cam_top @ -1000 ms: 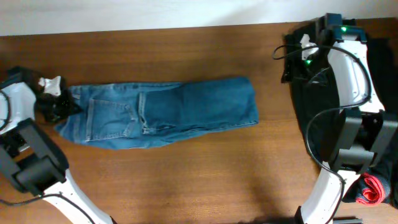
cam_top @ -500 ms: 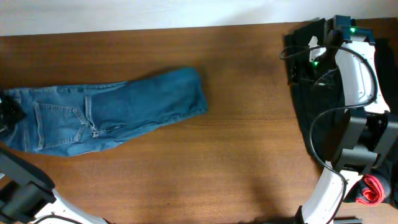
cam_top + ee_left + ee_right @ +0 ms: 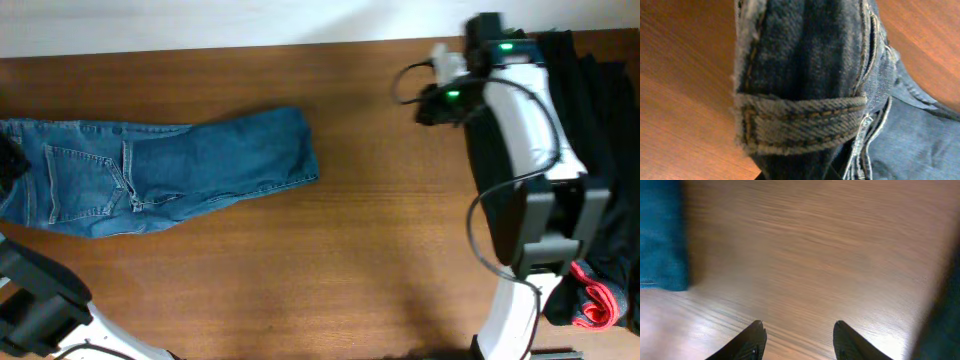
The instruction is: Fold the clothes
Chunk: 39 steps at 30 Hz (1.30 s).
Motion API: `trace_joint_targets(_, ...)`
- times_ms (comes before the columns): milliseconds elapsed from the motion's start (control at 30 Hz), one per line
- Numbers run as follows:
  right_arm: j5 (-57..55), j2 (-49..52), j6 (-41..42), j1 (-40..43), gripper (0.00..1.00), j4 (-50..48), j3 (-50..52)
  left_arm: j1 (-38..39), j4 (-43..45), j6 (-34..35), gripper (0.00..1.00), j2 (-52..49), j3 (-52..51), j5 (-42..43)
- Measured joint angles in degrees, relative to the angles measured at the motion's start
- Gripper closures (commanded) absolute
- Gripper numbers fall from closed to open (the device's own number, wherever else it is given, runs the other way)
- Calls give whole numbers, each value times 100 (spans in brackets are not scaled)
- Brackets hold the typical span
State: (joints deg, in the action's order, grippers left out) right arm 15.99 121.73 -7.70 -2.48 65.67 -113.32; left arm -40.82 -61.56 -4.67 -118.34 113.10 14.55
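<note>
The jeans (image 3: 160, 175) lie partly on the table (image 3: 380, 250), the waistband end held up off it, long axis running side to side. The waistband end sits in the left gripper (image 3: 10, 165), which is pinched tight on the denim there; its wrist view is filled with a belt loop. The free leg end points toward the right gripper (image 3: 799, 330), whose fingers stand spread over bare wood with nothing between them. The hem is ahead and to that gripper's left, well apart. For lifting the leg end, the right arm looks the nearer one.
</note>
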Motion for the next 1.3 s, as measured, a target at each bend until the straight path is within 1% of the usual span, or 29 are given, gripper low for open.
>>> trace_joint_targets(133, 74, 116, -2, -774, 51, -385, 0, 79, 2, 20, 100, 0, 0, 273)
trace_joint_targets(200, 79, 299, 37, -1134, 51, -693, 0, 232, 7, 42, 100, 0, 0, 544)
trace_joint_targets(300, -4, 625, 197, -1434, 57, -1025, 0, 514, 72, 70, 100, 0, 7, 831)
trace_joint_targets(400, -31, 949, 299, -1589, 60, -1292, 0, 802, 138, 109, 100, 2, 74, 1038)
trace_joint_targets(733, -142, 1530, 343, -2041, 59, -1392, 0, 1722, 350, 367, 99, 9, 586, 1250)
trace_joint_targets(1067, -188, 1602, 352, -2087, 60, -1390, -4, 2267, 352, 564, 100, 28, 671, 1314)
trace_joint_targets(1300, -334, 1602, 442, -2299, 60, -1366, -11, 2859, 393, 588, 100, 50, 671, 1322)
